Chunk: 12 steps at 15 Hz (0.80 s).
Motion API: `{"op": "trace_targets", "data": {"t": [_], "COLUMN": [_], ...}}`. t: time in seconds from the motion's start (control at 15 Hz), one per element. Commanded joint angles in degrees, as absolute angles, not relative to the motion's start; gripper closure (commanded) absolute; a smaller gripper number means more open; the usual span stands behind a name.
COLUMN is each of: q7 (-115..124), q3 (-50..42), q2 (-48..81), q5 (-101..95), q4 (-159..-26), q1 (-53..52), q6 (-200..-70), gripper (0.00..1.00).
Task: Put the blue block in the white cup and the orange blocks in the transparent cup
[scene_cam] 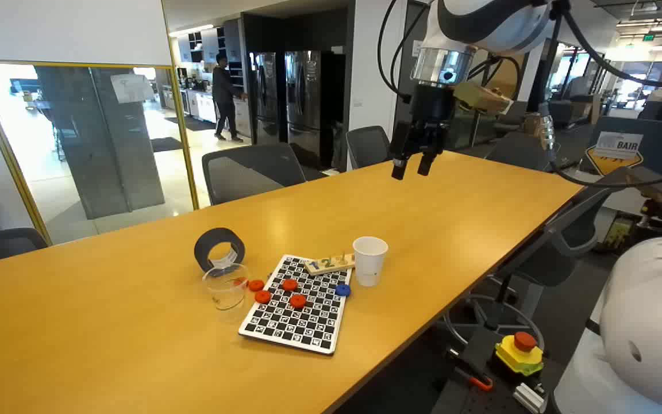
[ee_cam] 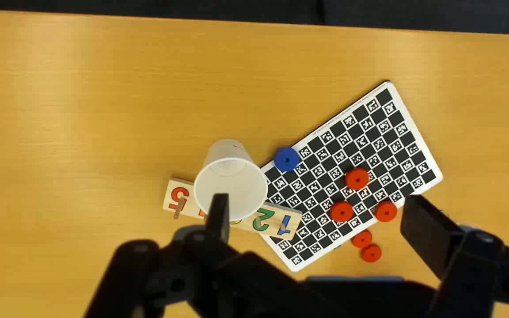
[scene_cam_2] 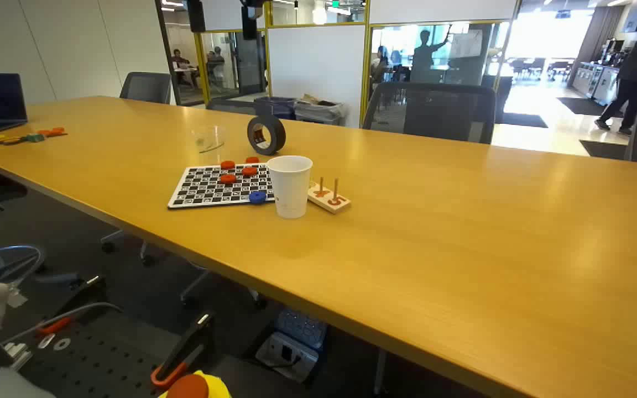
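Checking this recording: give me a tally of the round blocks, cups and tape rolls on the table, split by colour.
Orange blocks: 5
Blue block: 1
White cup: 1
Clear cup: 1
Black tape roll: 1
Total: 9
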<state>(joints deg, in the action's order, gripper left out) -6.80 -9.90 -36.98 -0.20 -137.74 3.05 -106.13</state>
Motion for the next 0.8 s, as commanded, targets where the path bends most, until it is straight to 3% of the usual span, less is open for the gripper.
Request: {"op": "trace_targets", "data": {"t": [0.0, 0.4, 0.73], "q7": [-7.19, -6.92, -1.20], "q3": [-9.30, -9.01, -3.75], "q2": [-36.89, -37.24, -34.23], "q5": [0.22, 0.36, 2.70], "q4": [-137.31, -137.31, -141.87], "q1": [3.84, 3.64, 1.85], "q6": [-106.06, -106.62, -111.95], "gripper": [0.00, 0.00, 0.00]}}
